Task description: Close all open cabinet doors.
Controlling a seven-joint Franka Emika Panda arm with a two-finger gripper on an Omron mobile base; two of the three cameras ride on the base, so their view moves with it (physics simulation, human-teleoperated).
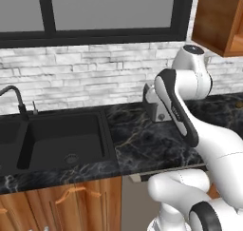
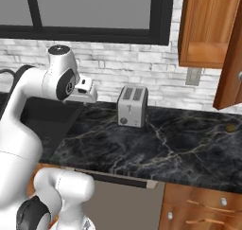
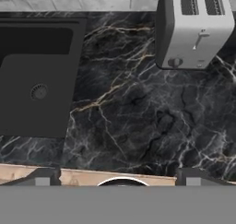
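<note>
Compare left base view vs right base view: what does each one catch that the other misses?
Left base only: a full view of the black sink with its dark faucet, and the under-counter doors below it.
Right base only: the open cabinet door swung out at the right edge, a wall outlet, and drawer fronts low on the right.
Both: the silver toaster on the dark marble counter, the brick wall, the window frame, the wall cabinet and the arm.

A home kitchen — black marble counter (image 2: pixel 179 144) with a sunk black sink (image 1: pixel 57 139) and tap (image 1: pixel 16 99), a silver toaster (image 2: pixel 132 106), white brick backsplash (image 1: pixel 85 68), window (image 1: pixel 95 11) — and reddish-brown wooden cupboards (image 2: pixel 208 25).
</note>
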